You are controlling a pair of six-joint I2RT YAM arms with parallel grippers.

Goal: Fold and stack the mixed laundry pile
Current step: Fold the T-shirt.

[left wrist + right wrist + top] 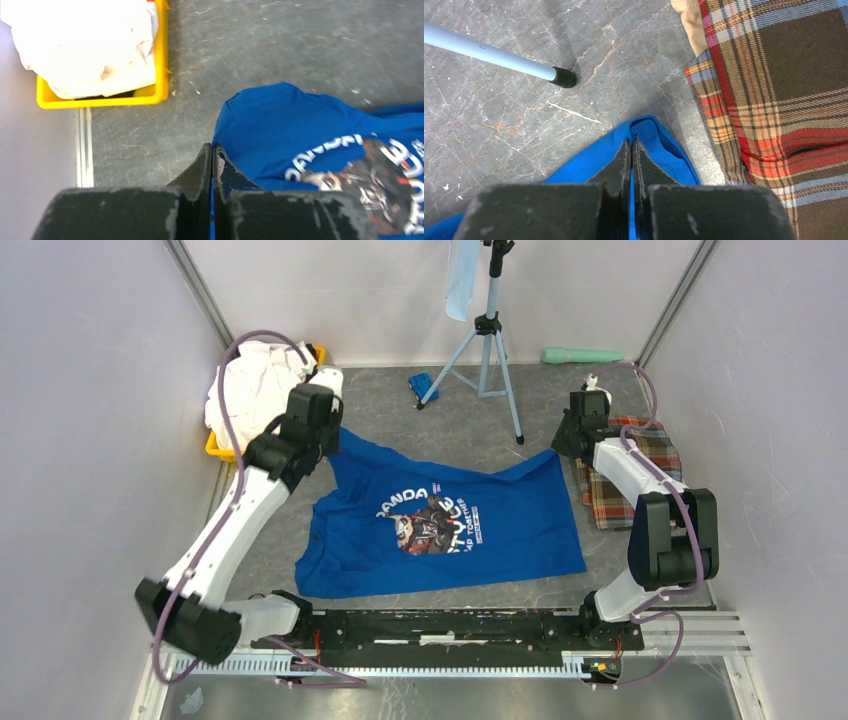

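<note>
A royal-blue T-shirt with a chest graphic lies spread on the grey table, graphic up. My left gripper is shut on the shirt's far left corner; in the left wrist view blue cloth shows in the slit between the closed fingers. My right gripper is shut on the shirt's far right corner, blue fabric pinched between its fingers. White shirts are heaped in a yellow bin at the far left. A red-green plaid cloth lies folded at the right.
A tripod stands at the back centre, one leg tip close to my right gripper. A pale-blue cloth hangs from it. A small bright-blue object and a green roll lie near the back wall.
</note>
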